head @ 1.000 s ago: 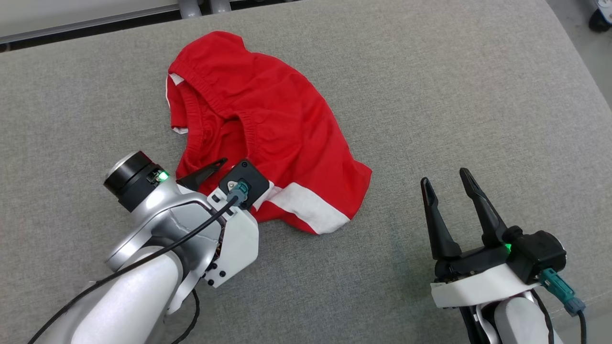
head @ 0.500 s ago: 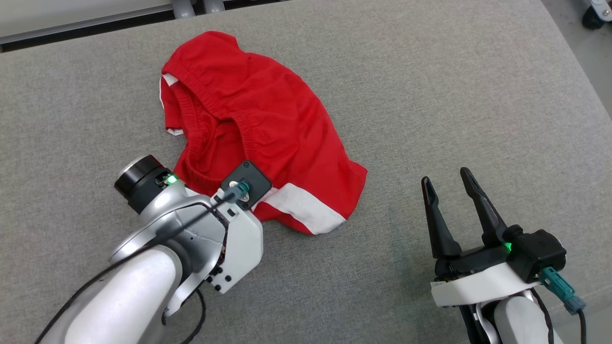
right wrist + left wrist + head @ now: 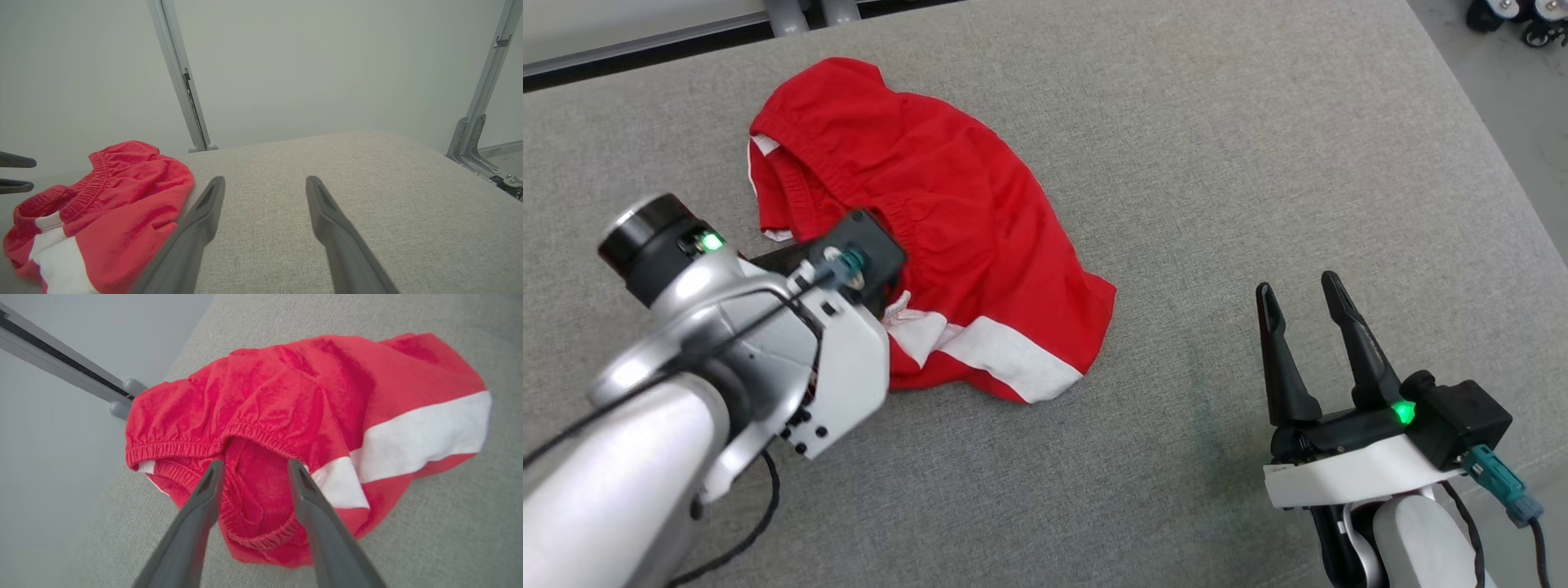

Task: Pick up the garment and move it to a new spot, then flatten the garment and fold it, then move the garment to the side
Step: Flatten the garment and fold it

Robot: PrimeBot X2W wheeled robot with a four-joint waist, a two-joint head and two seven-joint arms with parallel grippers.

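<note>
**Head view.** Red garment (image 3: 956,212) with a white band lies crumpled on the grey fabric surface (image 3: 1217,163), left of centre and toward the far edge. Its elastic waistband faces the left arm. That arm's wrist housing covers the garment's near-left edge and hides the fingertips. Right gripper (image 3: 1297,286) is at lower right with its fingers spread and nothing between them. It is over bare surface, well apart from the garment.

**Left wrist view.** Left gripper (image 3: 255,462) has its fingers parted, with the tips at the waistband opening, one to each side of the inner fold. Red cloth shows through the gap and no cloth is pinched. Cannot tell whether the tips touch the fabric. The white band runs across the garment's right side.

**Right wrist view.** The right gripper's fingers are spread wide over bare surface. The garment (image 3: 122,196) is at lower left, with its edge just beside one finger. At the left edge are the left gripper's two dark fingers, one above the other with a gap between them. A grey frame post (image 3: 179,81) stands behind the surface.
</note>
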